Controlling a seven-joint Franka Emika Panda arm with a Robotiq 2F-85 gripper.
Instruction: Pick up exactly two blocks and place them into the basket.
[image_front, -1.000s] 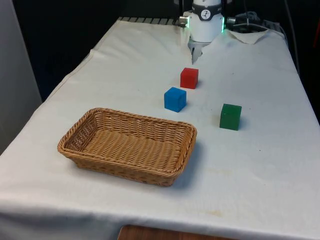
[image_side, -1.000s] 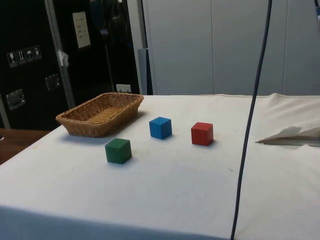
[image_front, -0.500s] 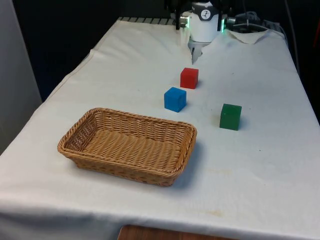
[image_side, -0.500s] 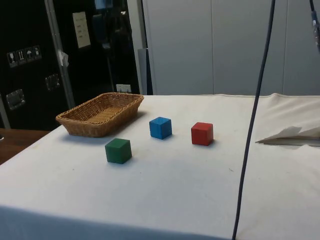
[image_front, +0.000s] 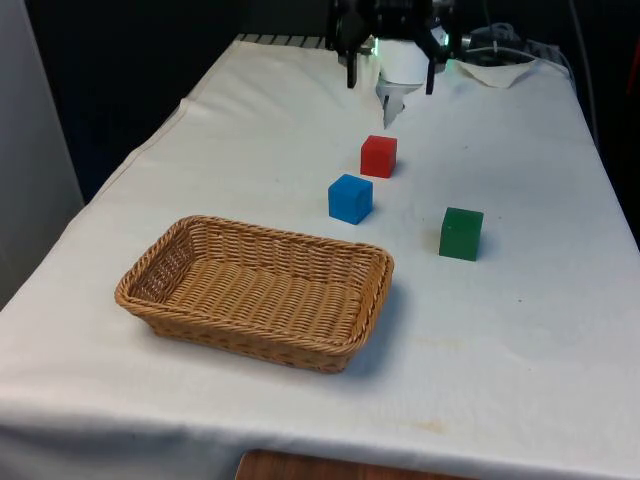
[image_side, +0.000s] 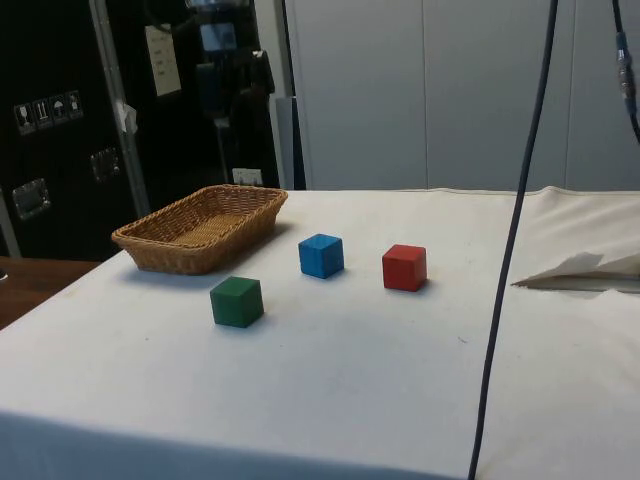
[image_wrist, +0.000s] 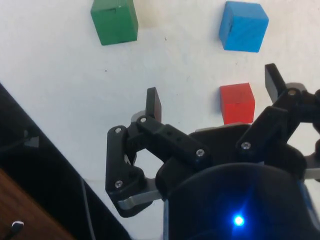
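While the three cube-shaped blocks sit apart from one another on the white cloth of the worktop (image_front: 250, 130), none of them lies in the basket (image_front: 350, 340). The blue block (image_front: 350, 198) is the one nearest the basket, just off the basket's far corner toward the robot's end. The red block (image_front: 378, 156) stands a little beyond the blue one, further from the basket. The green block (image_front: 461, 233) lies off the basket's side toward the front view's right, well apart from the other two. All three have flat, matte painted faces and crisp edges, and each rests flat on one face.

The basket is a shallow oblong of tan woven wicker with rounded corners, a braided rim and sloping walls; its inside shows bare weave. In the side view it sits beyond the green block (image_side: 237, 301) and the blue block (image_side: 321, 255), with the red block (image_side: 404, 267) furthest from the basket (image_side: 150, 245).

The black pincer (image_front: 390, 75) hangs above the cloth nearer the basket than the red block, its two fingers spread wide apart with nothing between them. From the wrist, the pincer (image_wrist: 213, 95) shows one finger (image_wrist: 153, 103) well clear of the red block (image_wrist: 236, 102), which lies on the cloth below the gap.
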